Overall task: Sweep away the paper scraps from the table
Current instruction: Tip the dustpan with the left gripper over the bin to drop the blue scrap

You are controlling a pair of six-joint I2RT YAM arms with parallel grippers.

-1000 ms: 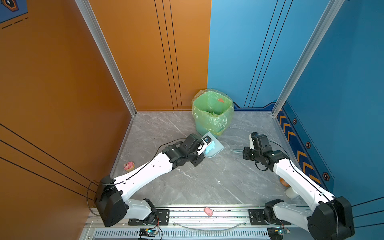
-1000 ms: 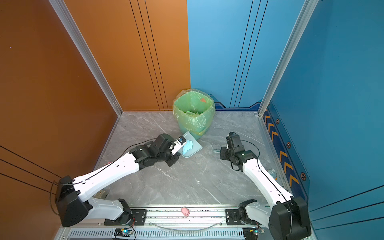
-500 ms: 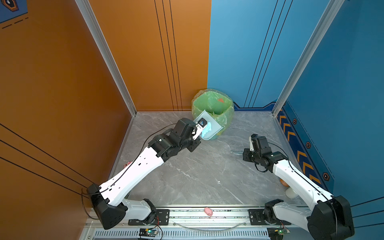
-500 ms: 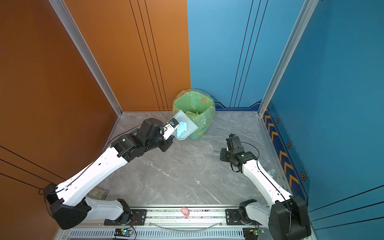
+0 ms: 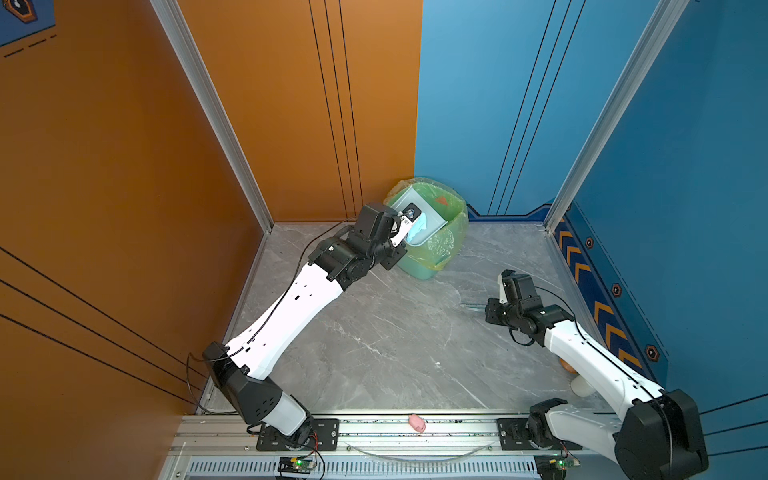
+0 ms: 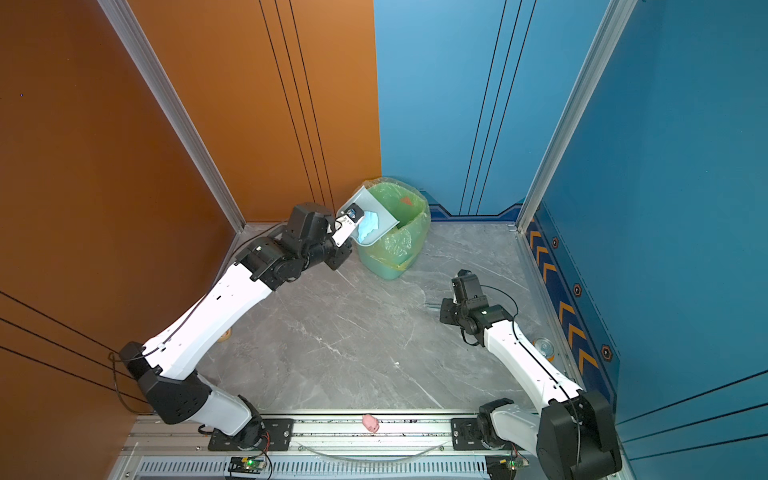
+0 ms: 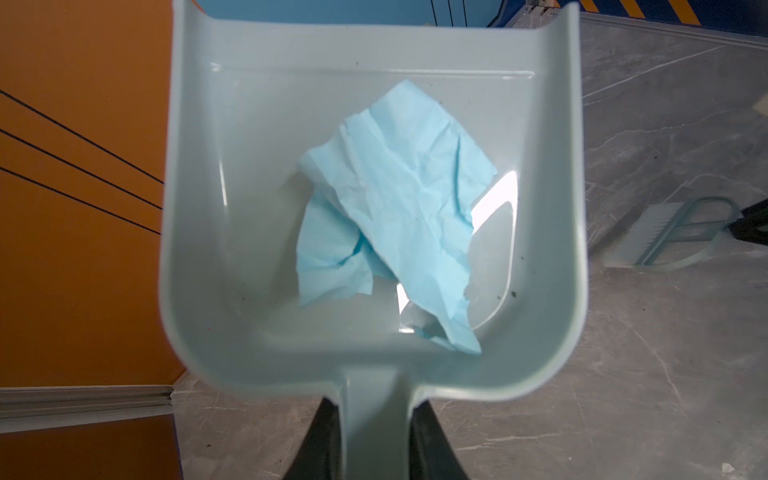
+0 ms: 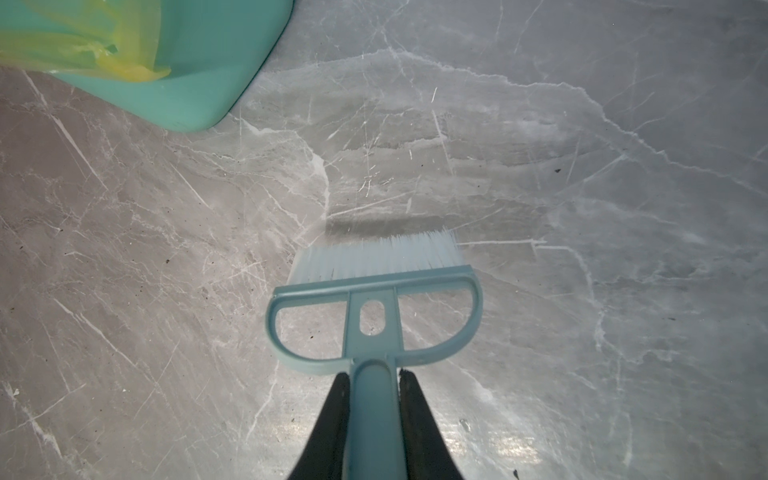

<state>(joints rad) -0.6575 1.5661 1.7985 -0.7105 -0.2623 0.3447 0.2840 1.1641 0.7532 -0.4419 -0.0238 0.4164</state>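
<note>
at the far edge of the table (image 5: 395, 332), roughly midway along it, the left tool (image 5: 401, 226) is clenched on the handle of the pale dustpan (image 5: 428, 210) and holds it over the mouth of the green bin (image 5: 419, 270). a second earlier the pan sat low on the table just in front of the bin; it has since been lifted and swung up so that its open lip reaches past the rim. the sweeping of this load is therefore finished and the emptying has begun.

the blue paper scrap (image 7: 395, 208) has not dropped. the left wrist view shows it lying crumpled in the middle of the pan, toward the handle end. from the top views it is hard to tell how steeply the pan leans, so a further tip is probably needed before the paper slides out. an orange scrap (image 5: 441, 200) already lies inside the bin.

the right tool (image 8: 374, 382) has barely shifted. it grips the stem of the blue brush (image 8: 374, 299) right of the middle of the table, bristles low over bare marble. no loose scrap shows on the open table, though both arms hide strips along the left and right edges. a pink pig figurine (image 5: 417, 422) sits on the near rail.
</note>
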